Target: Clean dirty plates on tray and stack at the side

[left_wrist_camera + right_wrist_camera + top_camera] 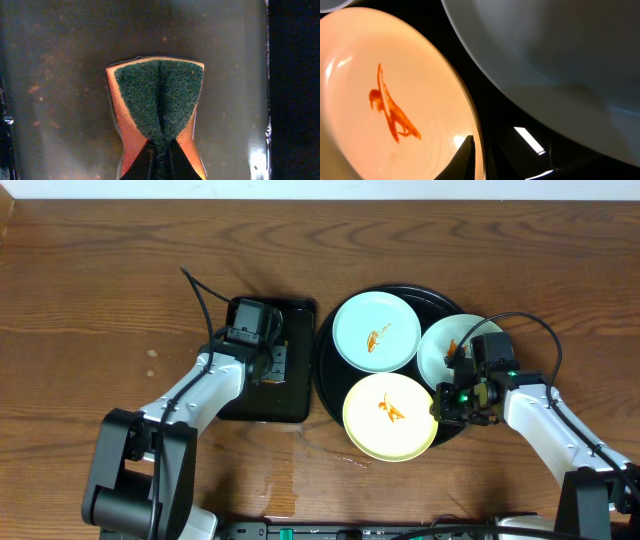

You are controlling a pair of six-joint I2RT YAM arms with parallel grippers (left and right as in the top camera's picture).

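On the brown wooden tabletop (pixel 100 280), right of centre: large round glossy black tray (pixel 323 375) w/ all three plates in it, none stacked. A pale mint-blue plate (pixel 376 320) w/ an orange smear at its middle lies at the tray's far left. The second mint-blue plate (pixel 443 350) is at far right, partly under the right arm, a small orange mark showing by the arm. The pale yellow round plate (pixel 390 417) is on the near side, w/ an orange streak (pixel 390 110) at its centre. Plates sit close together; can't tell from overhead whether edges touch.

The right claw (pixel 438 406) is at the yellow plate's right edge, low over the tray. Its wrist view shows two dark fingertips (pixel 469 160), one on each side of that plate's rim, mint plate filling the upper right. The claw is almost together.

The left claw (pixel 160 162) is over the smaller rectangular black tray (pixel 250 405), which sits just beside the round tray's left side. It's clamped on an orange sponge w/ dark green scouring face (pixel 159 97), pinching it so the green side folds along a centre crease. That tray's bottom looks wet, w/ brownish specks.
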